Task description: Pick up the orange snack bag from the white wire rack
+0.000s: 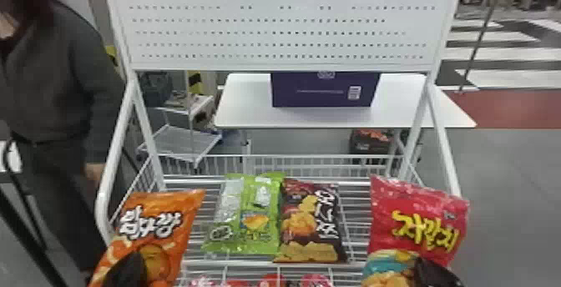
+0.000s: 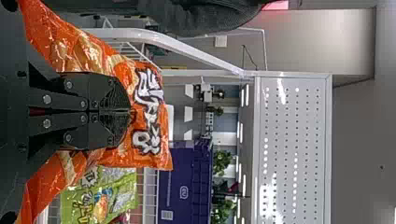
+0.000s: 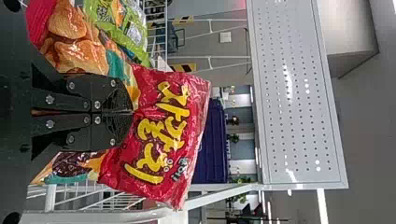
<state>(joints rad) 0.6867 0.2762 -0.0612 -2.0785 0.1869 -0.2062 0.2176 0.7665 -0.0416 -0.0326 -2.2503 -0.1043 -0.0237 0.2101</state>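
In the head view my left gripper (image 1: 127, 270) is at the bottom left, against the front of the orange snack bag (image 1: 160, 207). The left wrist view has the left gripper (image 2: 130, 112) shut on the orange bag (image 2: 156, 133), pinching its face below the lettering. My right gripper (image 1: 434, 271) is at the lower right in front of a red snack bag (image 1: 421, 223). Seen from the right wrist, that gripper (image 3: 132, 112) is shut on the red bag (image 3: 163, 135). Both bags stand upright at opposite sides of the white wire rack (image 1: 271, 263).
A green bag (image 1: 250, 215) and a dark brown bag (image 1: 311, 223) lie side by side between the held bags. White side posts and a perforated panel (image 1: 284, 27) frame the rack. Behind it, a purple box (image 1: 325, 90) rests on a white table (image 1: 246, 106).
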